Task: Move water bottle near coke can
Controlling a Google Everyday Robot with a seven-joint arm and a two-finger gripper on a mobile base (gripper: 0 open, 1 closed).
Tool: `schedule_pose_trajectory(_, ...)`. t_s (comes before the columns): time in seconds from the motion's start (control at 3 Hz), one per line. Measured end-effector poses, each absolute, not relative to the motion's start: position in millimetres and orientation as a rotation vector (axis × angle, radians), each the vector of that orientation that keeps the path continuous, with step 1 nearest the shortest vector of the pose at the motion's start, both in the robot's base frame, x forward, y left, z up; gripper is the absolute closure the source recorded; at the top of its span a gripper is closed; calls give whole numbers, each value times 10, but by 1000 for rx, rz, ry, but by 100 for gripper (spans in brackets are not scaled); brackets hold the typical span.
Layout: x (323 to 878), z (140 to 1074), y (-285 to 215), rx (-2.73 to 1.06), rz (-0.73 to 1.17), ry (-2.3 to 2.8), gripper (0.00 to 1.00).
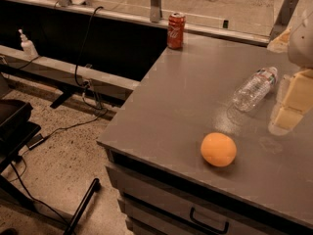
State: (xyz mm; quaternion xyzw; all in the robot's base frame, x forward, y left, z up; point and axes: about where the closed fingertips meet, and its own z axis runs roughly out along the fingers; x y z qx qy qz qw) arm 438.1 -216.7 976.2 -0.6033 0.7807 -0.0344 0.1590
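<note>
The water bottle (254, 88) lies on its side on the grey table (186, 97), white cap pointing to the back right. The coke can (176, 30) stands upright at the table's back left corner, far from the bottle. My gripper (292, 104) hangs at the right edge of the view, just right of the bottle, its pale fingers pointing down well above the tabletop. It holds nothing.
An orange fruit (218, 149) sits near the table's front edge. A drawer with a dark handle (209, 223) is below. A white pump bottle (28, 45) stands on a ledge at far left. Cables (83, 58) and a chair base (14, 146) are on the floor at left.
</note>
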Motion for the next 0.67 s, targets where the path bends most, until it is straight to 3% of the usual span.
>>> schedule_pose_trajectory(0.67,4559,9837,-2209,-1769,-175,2148,0)
